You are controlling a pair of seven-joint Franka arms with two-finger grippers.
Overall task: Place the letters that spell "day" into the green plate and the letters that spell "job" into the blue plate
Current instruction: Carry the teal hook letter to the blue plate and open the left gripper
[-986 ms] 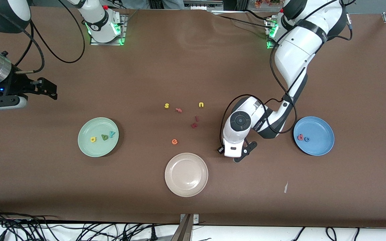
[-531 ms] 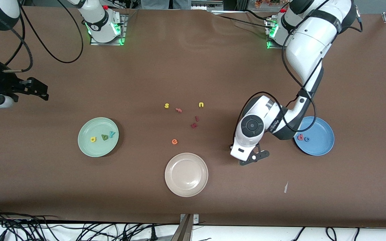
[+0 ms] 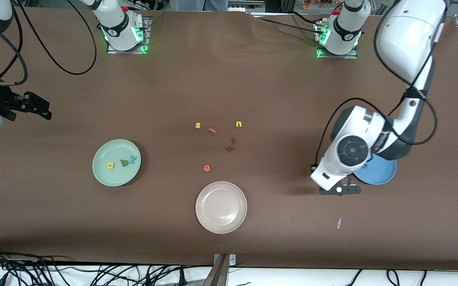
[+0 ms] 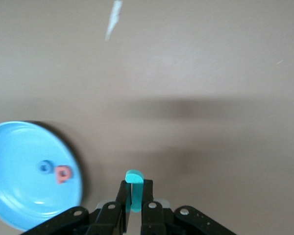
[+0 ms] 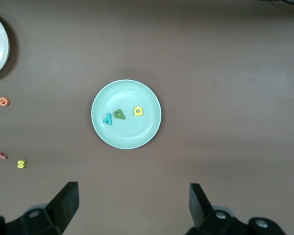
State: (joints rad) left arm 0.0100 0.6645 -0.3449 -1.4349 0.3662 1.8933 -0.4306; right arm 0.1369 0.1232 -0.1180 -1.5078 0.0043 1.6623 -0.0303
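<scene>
While scanning mid-height in the front view toward the left arm's end, found the left pincer [image 4: 134, 190] hanging over bare tabletop [image 3: 276, 222] just beside the blue plate [image 3: 384, 174], wrist covering part of that plate. Saw it pinching the teal j [image 4: 134, 196] upright between its fingers. Counted two letters in the blue plate: pinkish-red d [image 4: 62, 174] and blue o [image 4: 44, 167], close together. Logged the green plate [image 3: 105, 176] at mid-height toward the right arm's end, holding yellow d [image 3: 110, 165], dark green a [image 3: 124, 162] and teal y [image 3: 133, 159] in a row. Noted the right pincer [image 5: 132, 191] waiting over tabletop in the upper frame, fingers spread wide, holding nothing. Spotted near frame centre: yellow s [image 3: 197, 125], yellow u [image 3: 238, 124], orange e [image 3: 207, 168]; beige-white plate [image 3: 221, 224] at lower centre.
</scene>
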